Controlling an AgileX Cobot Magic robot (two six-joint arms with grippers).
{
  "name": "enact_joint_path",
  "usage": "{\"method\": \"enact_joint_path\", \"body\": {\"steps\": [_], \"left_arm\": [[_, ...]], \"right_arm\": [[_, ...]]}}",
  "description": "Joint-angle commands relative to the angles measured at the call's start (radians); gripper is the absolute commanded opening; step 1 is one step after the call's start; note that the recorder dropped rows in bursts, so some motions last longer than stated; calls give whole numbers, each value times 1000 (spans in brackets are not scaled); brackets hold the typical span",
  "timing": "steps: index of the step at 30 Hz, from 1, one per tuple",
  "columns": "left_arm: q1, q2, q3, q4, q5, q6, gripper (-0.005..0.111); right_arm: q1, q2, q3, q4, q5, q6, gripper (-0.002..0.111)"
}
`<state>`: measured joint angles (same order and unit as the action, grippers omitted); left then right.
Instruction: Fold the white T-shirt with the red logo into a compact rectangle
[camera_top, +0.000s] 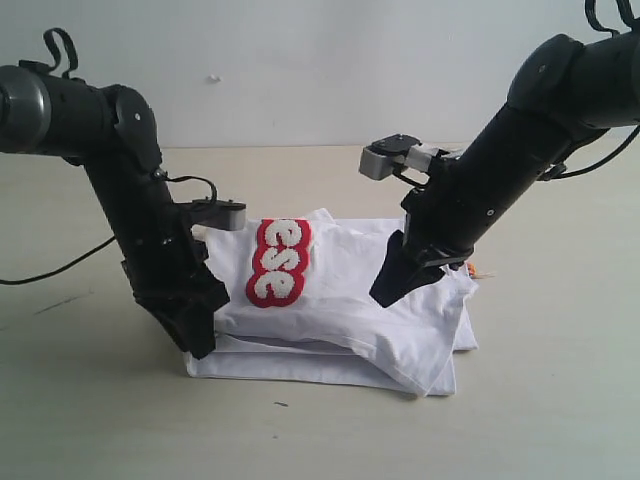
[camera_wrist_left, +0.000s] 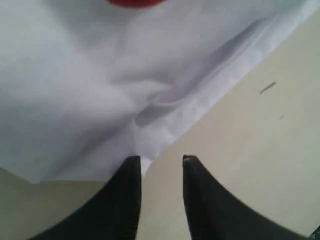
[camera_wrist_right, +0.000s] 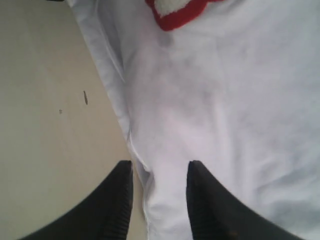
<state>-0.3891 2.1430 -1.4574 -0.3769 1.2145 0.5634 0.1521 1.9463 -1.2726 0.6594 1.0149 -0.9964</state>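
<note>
The white T-shirt (camera_top: 350, 300) lies folded in layers mid-table, with part of the red logo (camera_top: 272, 262) on top toward its left. My left gripper (camera_top: 203, 345) is down at the shirt's front left corner. In the left wrist view its jaws (camera_wrist_left: 160, 160) stand apart, with bare table and just the tip of the shirt's corner (camera_wrist_left: 150, 145) between them. My right gripper (camera_top: 385, 292) hovers over the shirt's right half. Its jaws (camera_wrist_right: 160, 167) are apart, held above the shirt (camera_wrist_right: 225, 100) with nothing between them. The red logo (camera_wrist_right: 175, 12) lies further ahead.
The beige table (camera_top: 100, 420) surrounds the shirt on all sides. A small orange bit (camera_top: 474, 269) peeks out at the shirt's right edge. A black cable (camera_top: 60, 265) trails from the left arm. A pale wall stands behind.
</note>
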Motion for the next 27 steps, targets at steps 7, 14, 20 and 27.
{"method": "enact_joint_path", "body": {"steps": [7,14,20,27], "left_arm": [[5,10,42,54,-7,-9,45],[24,-18,45,22,-5,-22,45],[53,-106,45,11,-18,-74,45],[143,-233,46,-46,-33,-158,44]], "right_arm": [[-2,-12,-2,-11,-25,23,36],[-2,-12,-2,-41,-27,34,36],[-2,-20,-2,-48,-49,56,36],[-2,-102,-2,-235,-203,293,36]]}}
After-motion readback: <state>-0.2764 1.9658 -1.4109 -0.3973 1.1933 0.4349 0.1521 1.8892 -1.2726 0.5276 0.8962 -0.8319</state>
